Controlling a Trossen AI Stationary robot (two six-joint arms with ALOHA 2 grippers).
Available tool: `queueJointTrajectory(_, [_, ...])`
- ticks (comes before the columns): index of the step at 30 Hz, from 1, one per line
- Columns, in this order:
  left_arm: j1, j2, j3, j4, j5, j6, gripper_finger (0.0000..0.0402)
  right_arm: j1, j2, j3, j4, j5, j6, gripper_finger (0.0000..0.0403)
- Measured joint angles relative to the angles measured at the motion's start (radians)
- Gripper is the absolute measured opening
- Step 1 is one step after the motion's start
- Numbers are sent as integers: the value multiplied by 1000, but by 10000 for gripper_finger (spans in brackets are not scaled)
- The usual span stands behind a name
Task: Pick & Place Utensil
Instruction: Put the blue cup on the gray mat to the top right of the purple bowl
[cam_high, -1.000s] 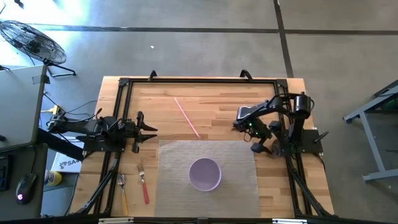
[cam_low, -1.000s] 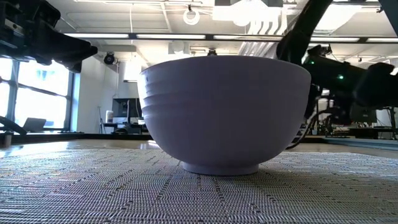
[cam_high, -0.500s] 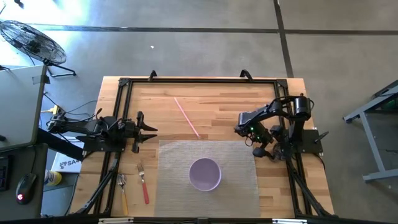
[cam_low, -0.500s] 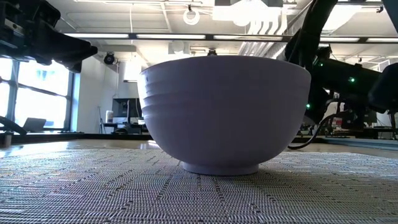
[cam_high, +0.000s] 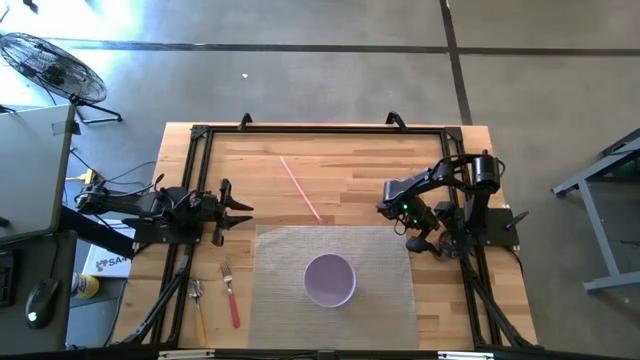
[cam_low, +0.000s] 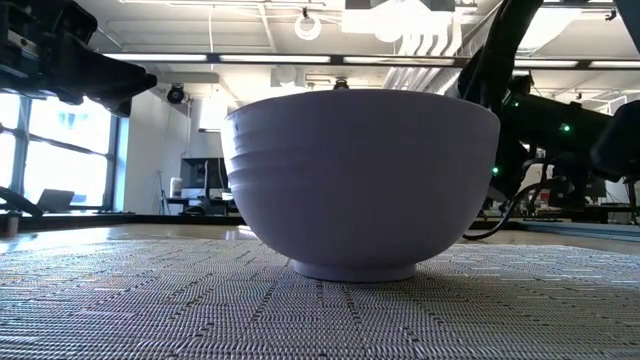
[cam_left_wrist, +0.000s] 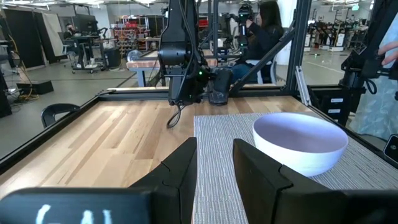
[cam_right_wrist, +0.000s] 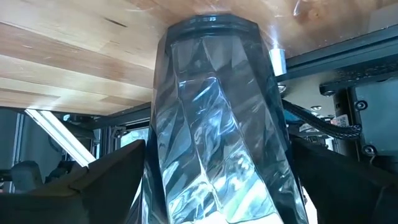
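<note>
A dark faceted glass (cam_right_wrist: 217, 124) fills the right wrist view, and my right gripper (cam_right_wrist: 219, 149) is shut on it at the table's right side (cam_high: 425, 238). A red-handled fork and a wood-handled spoon lie near the left edge. A pink straw (cam_high: 300, 188) lies flat on the wood at the far middle. A purple bowl (cam_high: 329, 280) stands on a grey placemat (cam_high: 280, 250). My left gripper (cam_left_wrist: 214, 155) hovers level at the left side (cam_high: 240, 207), fingers a little apart, holding nothing. My right gripper holds the glass by its faceted side wall (cam_right_wrist: 163, 149), pinched between the two fingers (cam_right_wrist: 118, 174), one on each side. They come at it about level, with the wrist turned over. The glass is upright, its narrow base (cam_right_wrist: 211, 22) at the wooden tabletop; whether the base rests there cannot be told.
A black frame (cam_high: 320, 130) rims the wooden table. The bowl (cam_low: 360, 170) fills the middle of the low view. People and equipment (cam_left_wrist: 261, 31) show in the room beyond the far edge. Bare wood (cam_high: 350, 170) lies between the straw and my right arm.
My right arm moved a little toward the table's near edge, then stayed still over the last half second. My left arm, the bowl, fork, spoon and straw kept their places.
</note>
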Motion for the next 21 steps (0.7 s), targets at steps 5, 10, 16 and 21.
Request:
queueJointTrajectory(5, [0,0,0,0,0,0,101,-2,0,2,-23,-14,2,364])
queueJointTrajectory(10, [0,0,0,0,0,0,101,-3,0,2,-38,-16,-1,363])
queueJointTrajectory(16, [0,0,0,0,0,0,101,-20,1,55,-71,-15,12,363])
queueJointTrajectory(21, [0,0,0,0,0,0,101,-54,1,189,-67,-20,37,362])
